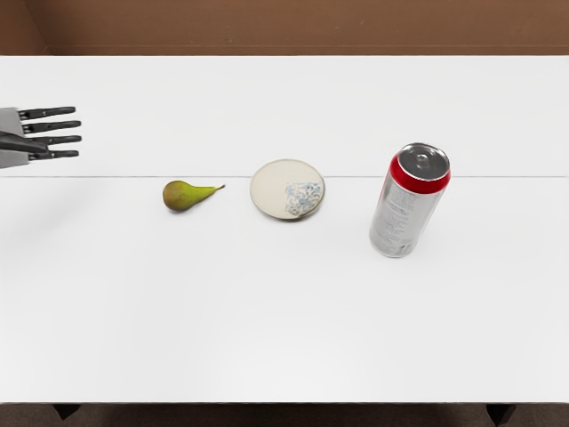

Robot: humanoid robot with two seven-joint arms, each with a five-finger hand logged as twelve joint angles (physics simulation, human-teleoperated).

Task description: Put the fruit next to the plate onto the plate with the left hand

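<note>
A green pear (186, 195) lies on its side on the white table, its stem pointing right toward a small cream plate (286, 189) with a blue pattern. The pear and plate are apart, with a narrow gap between them. My left hand (55, 133) enters at the left edge, well up and to the left of the pear, its dark fingers (53, 112) stretched out straight and holding nothing. Nothing rests on the plate.
A red and silver drink can (408, 201) stands upright to the right of the plate. The white table (284, 311) reaches from the brown back wall to the front edge.
</note>
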